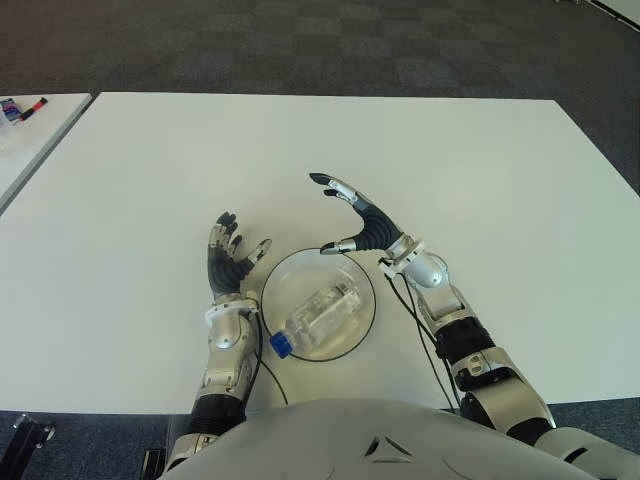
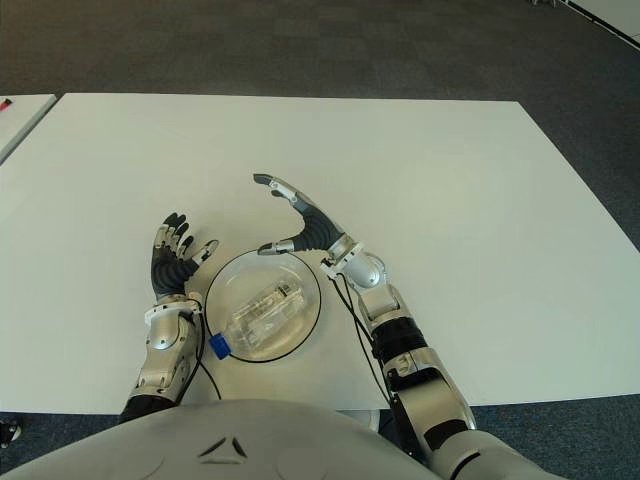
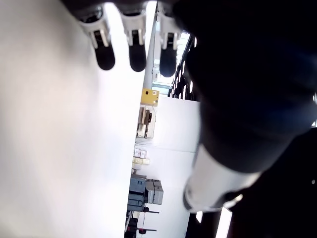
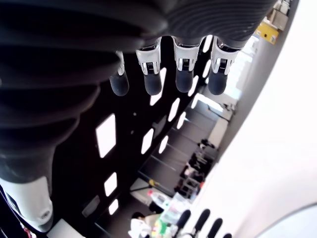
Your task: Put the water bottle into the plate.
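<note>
Water bottle (image 1: 322, 318) lies in the plate (image 1: 366, 281); both hands released, right hand (image 1: 356, 220) could nudge the rim withdrawing.

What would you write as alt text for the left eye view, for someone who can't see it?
A clear water bottle with a blue cap lies on its side in a round glass plate on a white table, its cap end over the near-left rim. The robot's left hand shows left of the plate and its right hand just beyond it, both open and empty.
</note>
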Robot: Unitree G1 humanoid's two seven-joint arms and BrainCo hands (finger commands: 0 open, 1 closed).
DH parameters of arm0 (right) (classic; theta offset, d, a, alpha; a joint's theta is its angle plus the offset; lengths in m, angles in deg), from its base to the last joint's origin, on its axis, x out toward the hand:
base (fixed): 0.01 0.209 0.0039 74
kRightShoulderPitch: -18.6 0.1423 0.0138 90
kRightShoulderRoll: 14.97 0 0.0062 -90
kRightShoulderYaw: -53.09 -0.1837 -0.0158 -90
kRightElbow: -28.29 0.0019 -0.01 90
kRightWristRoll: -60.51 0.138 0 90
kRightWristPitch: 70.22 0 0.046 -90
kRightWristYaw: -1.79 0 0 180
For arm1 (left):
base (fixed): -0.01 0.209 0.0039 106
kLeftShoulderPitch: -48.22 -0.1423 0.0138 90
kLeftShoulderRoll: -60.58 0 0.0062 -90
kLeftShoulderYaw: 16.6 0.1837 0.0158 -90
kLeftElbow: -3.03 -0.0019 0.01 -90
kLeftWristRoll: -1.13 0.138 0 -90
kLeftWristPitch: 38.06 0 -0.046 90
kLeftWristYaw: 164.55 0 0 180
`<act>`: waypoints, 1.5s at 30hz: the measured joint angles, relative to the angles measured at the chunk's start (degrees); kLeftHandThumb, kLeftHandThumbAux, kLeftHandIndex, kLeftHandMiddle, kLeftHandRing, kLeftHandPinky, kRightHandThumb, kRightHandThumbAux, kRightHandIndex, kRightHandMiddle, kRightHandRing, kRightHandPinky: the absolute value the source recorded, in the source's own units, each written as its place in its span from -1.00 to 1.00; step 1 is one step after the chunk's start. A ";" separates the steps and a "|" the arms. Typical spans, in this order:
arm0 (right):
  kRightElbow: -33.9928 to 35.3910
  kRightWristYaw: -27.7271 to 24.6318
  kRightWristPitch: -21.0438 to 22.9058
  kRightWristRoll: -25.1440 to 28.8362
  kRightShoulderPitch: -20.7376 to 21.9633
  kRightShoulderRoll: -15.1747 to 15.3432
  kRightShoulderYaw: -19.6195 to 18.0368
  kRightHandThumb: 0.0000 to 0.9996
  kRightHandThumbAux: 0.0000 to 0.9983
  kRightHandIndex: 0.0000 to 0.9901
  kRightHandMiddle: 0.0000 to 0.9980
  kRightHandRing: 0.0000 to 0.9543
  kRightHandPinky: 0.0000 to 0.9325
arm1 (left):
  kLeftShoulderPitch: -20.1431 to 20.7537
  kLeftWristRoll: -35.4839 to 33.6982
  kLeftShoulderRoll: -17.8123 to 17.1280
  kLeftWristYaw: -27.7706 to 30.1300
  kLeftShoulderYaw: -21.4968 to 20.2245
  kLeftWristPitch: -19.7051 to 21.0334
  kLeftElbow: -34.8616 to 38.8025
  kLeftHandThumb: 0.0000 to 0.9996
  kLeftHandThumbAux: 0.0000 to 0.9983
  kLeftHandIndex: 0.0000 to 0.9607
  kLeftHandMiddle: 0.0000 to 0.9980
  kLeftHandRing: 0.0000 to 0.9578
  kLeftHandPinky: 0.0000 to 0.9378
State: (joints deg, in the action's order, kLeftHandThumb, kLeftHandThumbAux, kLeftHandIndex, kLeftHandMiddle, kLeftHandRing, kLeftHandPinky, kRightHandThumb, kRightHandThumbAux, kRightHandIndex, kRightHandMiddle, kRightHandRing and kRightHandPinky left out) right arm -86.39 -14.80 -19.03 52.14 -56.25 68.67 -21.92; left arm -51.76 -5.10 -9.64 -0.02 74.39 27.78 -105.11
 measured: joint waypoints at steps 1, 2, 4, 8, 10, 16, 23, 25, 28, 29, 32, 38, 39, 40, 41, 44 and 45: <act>0.12 0.33 0.21 -0.10 -0.01 -0.03 -0.20 -1.00 0.42 -1.00 -1.00 -1.00 -1.00 | -0.01 0.00 0.00 0.00 0.00 0.12 0.06 -0.94 0.91 -0.69 -0.70 -0.76 -0.70; 0.26 0.80 0.55 -0.22 -0.05 -0.10 -0.42 -1.00 0.44 -1.00 -1.00 -1.00 -1.00 | -0.03 0.00 0.00 0.00 -0.01 0.29 0.13 -0.94 0.91 -0.69 -0.70 -0.76 -0.70; 0.39 1.56 0.92 -0.36 -0.12 -0.31 -0.70 -1.00 0.48 -1.00 -1.00 -1.00 -0.99 | -0.05 0.00 0.00 0.00 0.00 0.50 0.28 -0.93 0.89 -0.70 -0.71 -0.77 -0.71; 0.33 2.73 1.03 -0.31 -0.50 -0.54 -1.76 -1.00 0.54 -1.00 -1.00 -1.00 -0.96 | -0.08 0.01 0.00 0.00 0.01 1.19 0.75 -0.92 0.88 -0.71 -0.71 -0.77 -0.71; 0.08 3.18 1.03 -0.07 -0.67 -0.63 -2.54 -1.00 0.55 -1.00 -1.00 -1.00 -0.95 | -0.13 0.01 0.00 0.00 0.01 1.47 1.02 -0.91 0.88 -0.71 -0.71 -0.77 -0.71; -2.99 3.21 1.07 3.27 -0.60 -1.64 -4.99 -1.00 0.53 -1.00 -1.00 -1.00 -0.97 | -0.30 0.01 0.00 0.00 -0.05 1.81 1.40 -0.89 0.87 -0.70 -0.70 -0.77 -0.70; -5.93 0.96 3.66 9.05 -0.59 -4.30 -7.34 -1.00 0.45 -1.00 -1.00 -1.00 -0.98 | -0.47 -0.05 0.01 0.00 -0.21 2.29 1.85 -0.88 0.84 -0.70 -0.70 -0.77 -0.71; -6.17 0.56 4.32 9.77 -0.59 -4.84 -7.67 -1.00 0.44 -1.00 -1.00 -1.00 -0.99 | -0.47 -0.06 0.01 0.00 -0.21 2.43 1.94 -0.88 0.83 -0.70 -0.70 -0.77 -0.71; -6.21 0.09 6.02 11.04 -0.59 -5.85 -8.20 -1.00 0.41 -1.00 -1.00 -1.00 -0.98 | -0.48 -0.09 0.01 0.00 -0.23 2.67 2.07 -0.88 0.84 -0.70 -0.70 -0.78 -0.72; -6.21 0.06 6.75 11.45 -0.62 -6.26 -8.49 -1.00 0.39 -1.00 -1.00 -1.00 -0.97 | -0.48 -0.11 0.01 0.00 -0.23 2.73 2.11 -0.88 0.84 -0.70 -0.70 -0.78 -0.72; -5.65 0.17 9.34 13.15 -1.07 -7.83 -9.28 -1.00 0.38 -1.00 -0.99 -1.00 -0.96 | -0.49 -0.12 0.01 0.06 -0.23 2.75 2.16 -0.89 0.84 -0.70 -0.71 -0.78 -0.72; -4.03 2.03 16.14 17.14 -3.48 -12.41 -11.41 -0.98 0.38 -1.00 -0.99 -1.00 -0.94 | -0.56 -0.52 0.00 0.66 -0.36 2.75 2.26 -0.90 0.87 -0.71 -0.71 -0.77 -0.70; -4.10 2.49 17.24 17.79 -4.03 -12.96 -11.55 -0.98 0.39 -1.00 -0.99 -1.00 -0.94 | -0.56 -0.55 0.00 0.83 -0.38 2.75 2.28 -0.91 0.87 -0.71 -0.71 -0.77 -0.70; -4.15 2.49 18.03 17.99 -4.41 -12.97 -11.94 -0.97 0.40 -1.00 -0.99 -1.00 -0.93 | -0.57 -0.55 0.00 0.93 -0.38 2.73 2.33 -0.91 0.86 -0.72 -0.71 -0.77 -0.70; -4.15 2.57 18.77 18.31 -4.89 -12.99 -12.30 -0.98 0.41 -1.00 -0.99 -1.00 -0.93 | -0.61 -0.57 0.00 0.95 -0.43 2.63 2.39 -0.91 0.86 -0.72 -0.71 -0.77 -0.70; -3.67 3.43 21.73 19.63 -6.36 -13.04 -13.48 -0.99 0.44 -1.00 -1.00 -1.00 -0.94 | -0.75 -0.66 0.01 0.95 -0.77 2.46 2.42 -0.93 0.86 -0.73 -0.70 -0.77 -0.70; -3.40 3.88 22.79 19.84 -6.82 -13.08 -13.79 -1.00 0.45 -1.00 -1.00 -1.00 -0.94 | -0.78 -0.68 0.01 0.95 -0.87 2.41 2.42 -0.93 0.87 -0.73 -0.70 -0.76 -0.70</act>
State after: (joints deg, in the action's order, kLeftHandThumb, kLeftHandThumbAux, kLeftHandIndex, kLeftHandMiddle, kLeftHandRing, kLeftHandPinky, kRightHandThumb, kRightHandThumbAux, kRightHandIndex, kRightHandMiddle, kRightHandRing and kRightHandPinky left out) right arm -89.80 -10.92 3.76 71.98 -63.07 55.58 -35.71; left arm -52.54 -5.78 -9.63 0.93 73.52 30.18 -102.68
